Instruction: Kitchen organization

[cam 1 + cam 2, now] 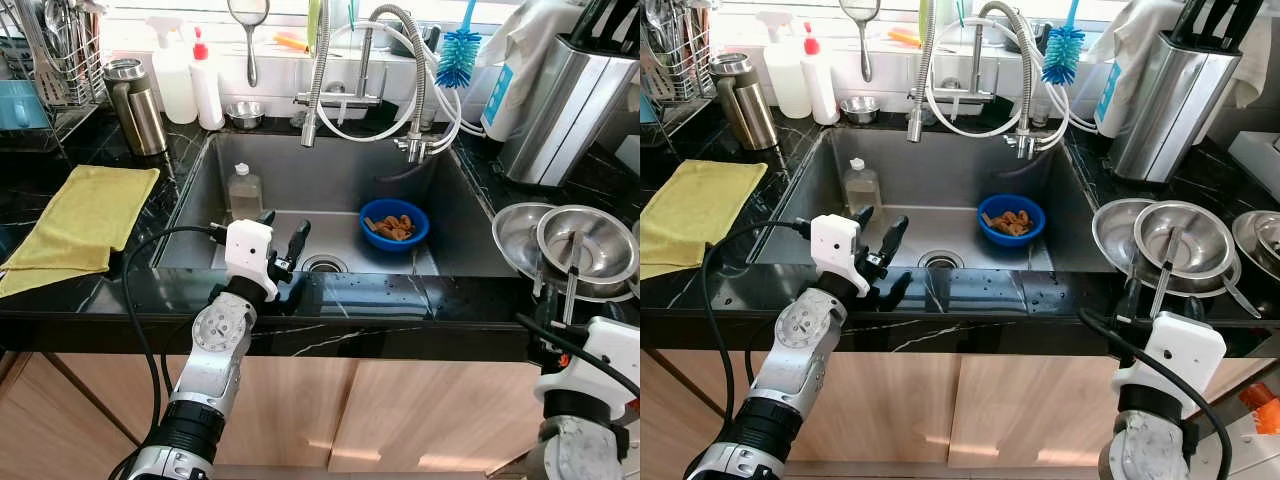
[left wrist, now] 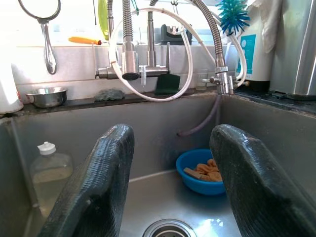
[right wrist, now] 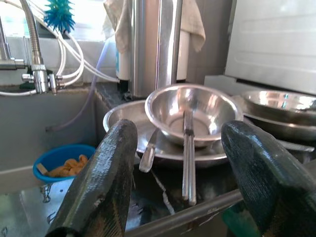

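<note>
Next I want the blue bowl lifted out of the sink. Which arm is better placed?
Left, probably. The left gripper hangs open over the sink's front edge, facing the blue bowl. The right gripper faces the steel bowls on the counter.

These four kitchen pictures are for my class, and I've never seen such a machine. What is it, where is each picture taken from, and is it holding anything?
It is a humanoid robot with two silver arms. Two pictures come from its head, looking down at a steel sink in a black marble counter. Two come from wrist cameras, looking between black fingers. The left pincer is open over the sink's front edge; the right pincer is open before stacked shiny steel bowls. Neither holds anything. In the sink: a round blue bowl of brown food and a clear plastic bottle.
</note>
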`<state>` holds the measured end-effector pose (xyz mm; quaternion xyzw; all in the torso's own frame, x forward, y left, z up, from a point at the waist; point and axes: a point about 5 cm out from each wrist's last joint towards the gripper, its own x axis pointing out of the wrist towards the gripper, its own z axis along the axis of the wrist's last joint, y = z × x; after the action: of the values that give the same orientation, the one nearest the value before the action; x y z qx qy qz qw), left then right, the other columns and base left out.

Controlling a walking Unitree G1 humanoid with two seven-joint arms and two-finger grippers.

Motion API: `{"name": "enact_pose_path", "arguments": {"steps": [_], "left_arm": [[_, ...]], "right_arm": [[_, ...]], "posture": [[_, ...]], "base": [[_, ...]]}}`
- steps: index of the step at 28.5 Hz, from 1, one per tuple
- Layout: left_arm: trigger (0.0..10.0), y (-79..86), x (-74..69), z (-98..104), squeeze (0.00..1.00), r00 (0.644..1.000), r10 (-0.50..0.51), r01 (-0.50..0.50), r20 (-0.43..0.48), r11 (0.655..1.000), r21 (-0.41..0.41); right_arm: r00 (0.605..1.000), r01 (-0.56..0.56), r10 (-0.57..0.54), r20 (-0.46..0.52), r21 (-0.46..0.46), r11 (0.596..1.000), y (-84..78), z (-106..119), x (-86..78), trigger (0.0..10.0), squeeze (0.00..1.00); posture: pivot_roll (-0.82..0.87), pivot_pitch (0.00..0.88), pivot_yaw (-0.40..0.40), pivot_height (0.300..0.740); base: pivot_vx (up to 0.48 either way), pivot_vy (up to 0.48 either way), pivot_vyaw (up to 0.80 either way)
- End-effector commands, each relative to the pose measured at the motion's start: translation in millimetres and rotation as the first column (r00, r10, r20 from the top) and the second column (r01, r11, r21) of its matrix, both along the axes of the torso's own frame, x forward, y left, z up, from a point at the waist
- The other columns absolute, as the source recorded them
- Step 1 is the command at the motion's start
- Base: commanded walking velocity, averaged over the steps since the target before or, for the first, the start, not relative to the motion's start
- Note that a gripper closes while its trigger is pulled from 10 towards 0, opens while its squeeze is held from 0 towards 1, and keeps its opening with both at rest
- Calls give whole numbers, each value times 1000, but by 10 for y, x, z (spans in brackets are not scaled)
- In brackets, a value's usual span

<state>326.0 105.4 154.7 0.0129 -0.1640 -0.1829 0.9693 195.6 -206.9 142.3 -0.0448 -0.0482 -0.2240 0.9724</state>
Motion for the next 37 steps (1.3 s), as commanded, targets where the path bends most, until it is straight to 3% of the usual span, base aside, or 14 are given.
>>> {"name": "enact_pose_path", "arguments": {"steps": [1,37], "left_arm": [[10000,-20,-7,4,0,1000,-7,7,10,1000,10],[10000,-13,-9,-3,0,1000,-5,5,8,1000,23]], "right_arm": [[999,23,-21,-43,31,999,-21,-68,5,10000,0],[992,82,-70,-105,118,990,-31,-209,60,10000,0]], "posture": [[54,38,-61,740],[62,48,-61,740]], "base": [[0,0,0],[0,0,0]]}}
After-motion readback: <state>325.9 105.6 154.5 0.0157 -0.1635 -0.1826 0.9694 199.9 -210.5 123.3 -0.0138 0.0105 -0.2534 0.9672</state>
